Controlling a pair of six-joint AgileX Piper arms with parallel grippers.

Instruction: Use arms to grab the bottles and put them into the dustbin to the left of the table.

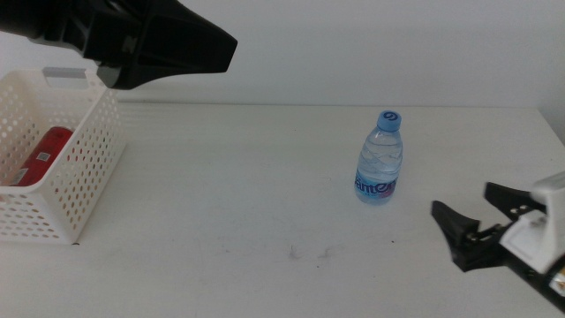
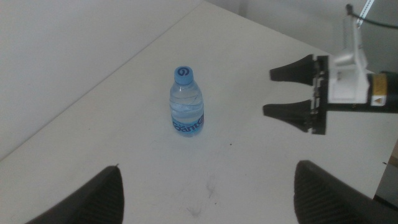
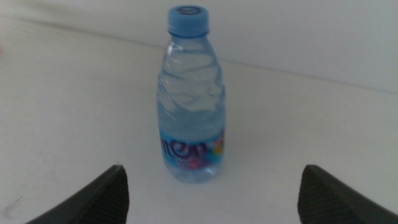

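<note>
A small clear water bottle (image 1: 380,159) with a blue cap and label stands upright right of the table's middle, also seen as the bottle (image 2: 186,102) and the bottle (image 3: 191,99). My right gripper (image 1: 461,198) hovers open near the front right, pointing at the bottle with a gap between them; the left wrist view shows this right gripper (image 2: 268,92) too. My left gripper (image 1: 212,49) hangs high at the back left, beside the dustbin (image 1: 88,168), open and empty. A red can (image 1: 44,155) lies inside the dustbin.
The white table (image 1: 229,203) carries small dark scuff marks (image 1: 309,254) in front of the bottle. A plain white wall runs behind the table's far edge.
</note>
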